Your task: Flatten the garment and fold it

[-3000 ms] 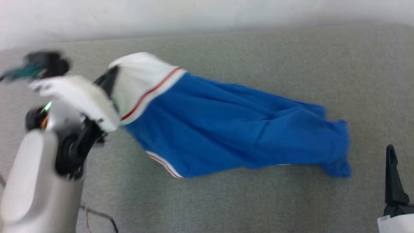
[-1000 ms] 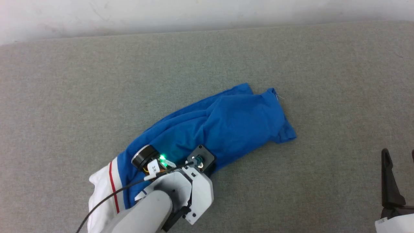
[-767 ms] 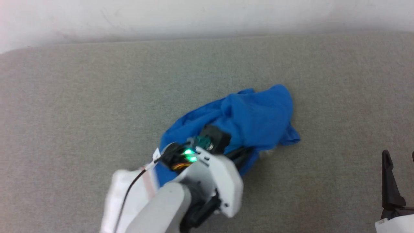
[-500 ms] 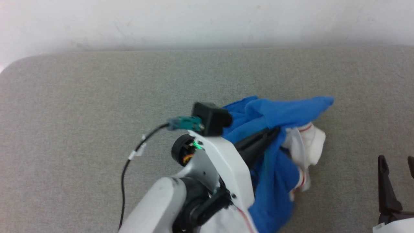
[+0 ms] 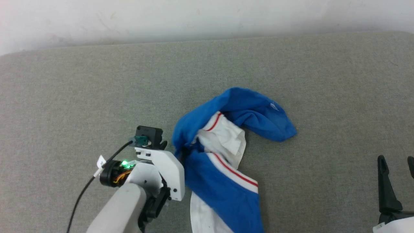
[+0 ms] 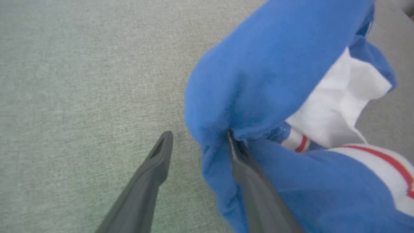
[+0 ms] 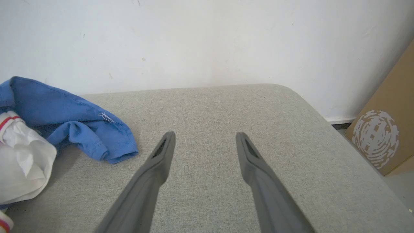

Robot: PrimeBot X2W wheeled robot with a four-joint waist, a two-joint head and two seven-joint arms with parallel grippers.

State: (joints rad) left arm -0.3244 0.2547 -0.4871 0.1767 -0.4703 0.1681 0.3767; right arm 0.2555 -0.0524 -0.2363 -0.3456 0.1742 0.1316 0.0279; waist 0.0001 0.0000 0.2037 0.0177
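since half a second ago the left gripper (image 6: pixel 198 136) has drawn back toward the robot. the garment (image 5: pixel 245 110), then draped over its fingers, now lies in a heap on the grey padded surface (image 5: pixel 97 90).

the left gripper's two fingers stand spread and pinch nothing. a blue fold hangs just past the tips and touches the finger on the garment's side, whose tip sits in a crease. the other finger is clear of the cloth, above bare surface.

a white sleeve with red-striped trim lies face up, just beyond that fold.

the right gripper (image 7: pixel 205 136) is spread wide, with nothing between its fingers. the garment lies well off to its left.
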